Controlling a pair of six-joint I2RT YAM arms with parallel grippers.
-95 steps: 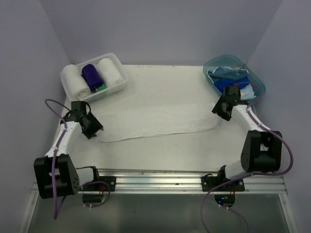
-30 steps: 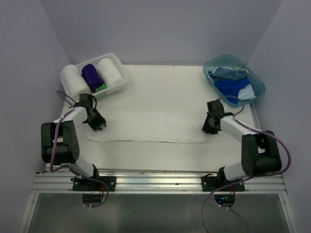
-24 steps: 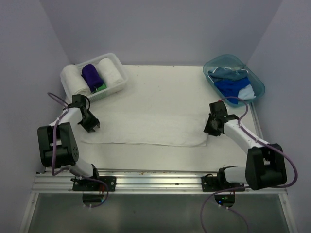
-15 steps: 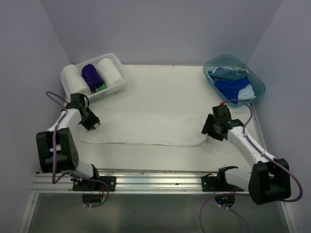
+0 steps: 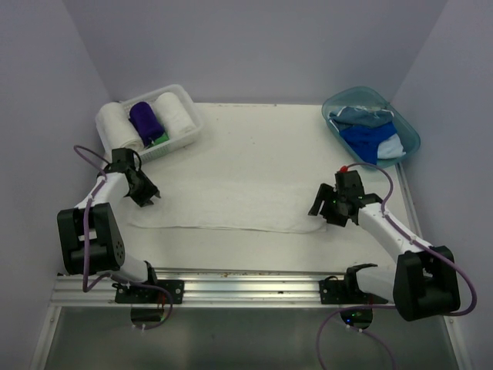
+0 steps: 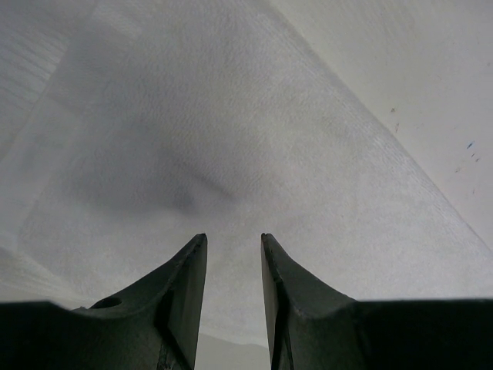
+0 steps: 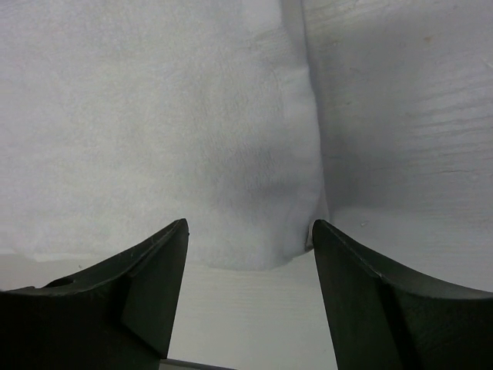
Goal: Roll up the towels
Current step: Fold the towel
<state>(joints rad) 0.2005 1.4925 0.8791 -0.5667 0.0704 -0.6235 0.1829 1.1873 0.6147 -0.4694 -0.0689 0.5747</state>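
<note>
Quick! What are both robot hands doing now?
Left end effector: slightly open, empty, above the white towel.
Right end effector: wide open, empty, above that towel's end.

Left wrist: flat towel (image 6: 254, 139) runs off the top and right edges, left end in frame. Left gripper (image 6: 233, 237) fingers are cut off at the bottom; can't tell if the tips touch the cloth. Right wrist: towel cut by top and left edges, right gripper (image 7: 248, 223) finger bases out of frame, contact with cloth unclear too. Top view: both grippers too small to read the jaw gap, and each hides a bit of a towel end. Basket (image 5: 177, 143): green towel (image 5: 159, 140) mostly buried between purple roll (image 5: 145, 121) and white roll (image 5: 176, 114), shape unreadable. Tub (image 5: 362, 94): blue towels (image 5: 362, 139) bunched and overlapping, count unclear, 1 pale piece (image 5: 393, 146) half hidden.
</note>
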